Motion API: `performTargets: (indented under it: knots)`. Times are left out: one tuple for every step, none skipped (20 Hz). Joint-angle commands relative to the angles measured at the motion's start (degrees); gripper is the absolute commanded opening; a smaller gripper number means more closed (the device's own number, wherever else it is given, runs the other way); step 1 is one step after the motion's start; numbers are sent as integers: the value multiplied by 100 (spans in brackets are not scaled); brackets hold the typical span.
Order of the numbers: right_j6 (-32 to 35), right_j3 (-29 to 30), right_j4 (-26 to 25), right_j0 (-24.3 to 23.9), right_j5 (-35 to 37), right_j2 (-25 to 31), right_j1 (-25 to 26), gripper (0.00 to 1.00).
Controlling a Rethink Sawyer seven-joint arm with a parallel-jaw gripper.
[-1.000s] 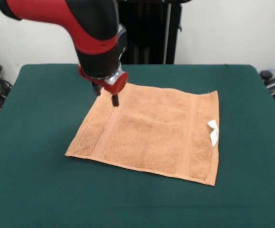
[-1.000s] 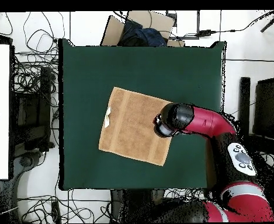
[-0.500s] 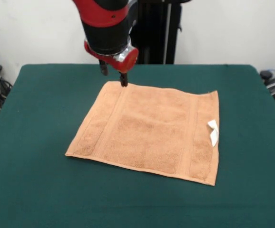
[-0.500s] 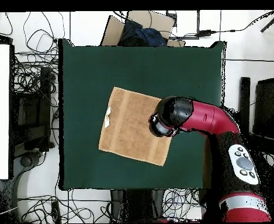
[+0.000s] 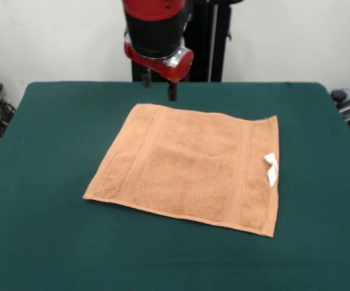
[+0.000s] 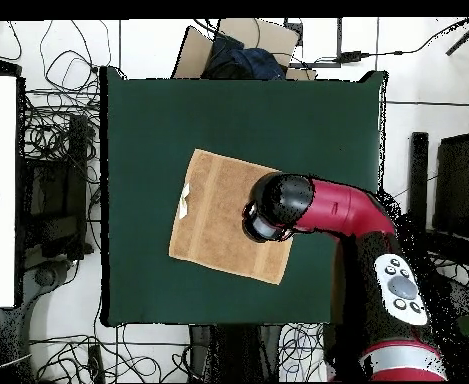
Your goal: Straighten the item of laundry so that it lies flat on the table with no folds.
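— Now, where is the towel [image 5: 193, 170] seen?

— It is spread out on the green worktop [image 5: 54, 242], set at a slight angle to the worktop's edges. In the front view its surface is seen lying smooth, with no fold showing. Woven bands are seen running near two opposite edges, and a small white tag [image 5: 271, 168] is turned up at one side edge.

— And the tool [image 5: 158, 85]?

— It is held up in the air, clear of the cloth, above the towel's far edge in the front view. Two dark fingertips [image 5: 172, 92] are seen standing apart, with nothing gripped between them. In the overhead view the tool is hidden beneath the red and black arm [image 6: 323, 210], which is laid across one side of the towel.

— Are any containers seen?

— Only one, possibly: a brown cardboard box [image 6: 243, 45] off the worktop, at the top of the overhead view, with something dark blue inside it. What that is cannot be told. Tangled cables [image 6: 53, 130] are seen on the floor around the worktop.
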Motion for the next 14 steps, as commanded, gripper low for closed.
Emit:
performTargets:
  knots:
    - [729, 723, -94, 303, -660, -125, -155, 100]
    - [763, 736, -92, 334, -680, -163, -170, 100]
    - [787, 763, -93, 361, -734, -195, -176, 100]
    - [824, 747, -84, 382, -762, -231, -161, 100]
    - [841, 709, -88, 412, -765, -268, -131, 100]
    - [858, 670, -92, 442, -768, -304, -101, 100]
    - [850, 600, -98, 465, -761, -326, -45, 100]
    - [865, 568, -67, 476, -772, -346, 7, 100]
    - [855, 561, -44, 486, -785, -360, 21, 100]
    - [846, 554, -22, 496, -798, -374, 34, 100]
    - [805, 561, -8, 492, -789, -371, 20, 100]
    - [793, 568, 10, 485, -777, -375, 6, 100]
    - [749, 580, 16, 470, -767, -359, 2, 100]
    - [741, 599, 34, 450, -784, -350, 0, 100]
